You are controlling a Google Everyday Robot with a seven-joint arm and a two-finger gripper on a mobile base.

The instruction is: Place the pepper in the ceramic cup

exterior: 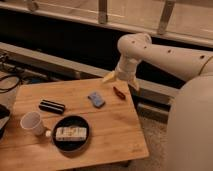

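A small red pepper (119, 92) lies on the wooden table (115, 130) near its back right edge. A white ceramic cup (33, 123) lies tipped on its side near the table's front left. My gripper (121, 78) hangs from the white arm above the table's back edge, just above and slightly left of the pepper, with its yellowish fingers (108, 77) spread apart and nothing between them.
A blue sponge-like block (96, 99) lies left of the pepper. A black rectangular object (52, 106) lies at the table's left. A black bowl (71, 133) holding a white item sits at the front. Cables (10, 82) lie at far left. A ledge runs behind the table.
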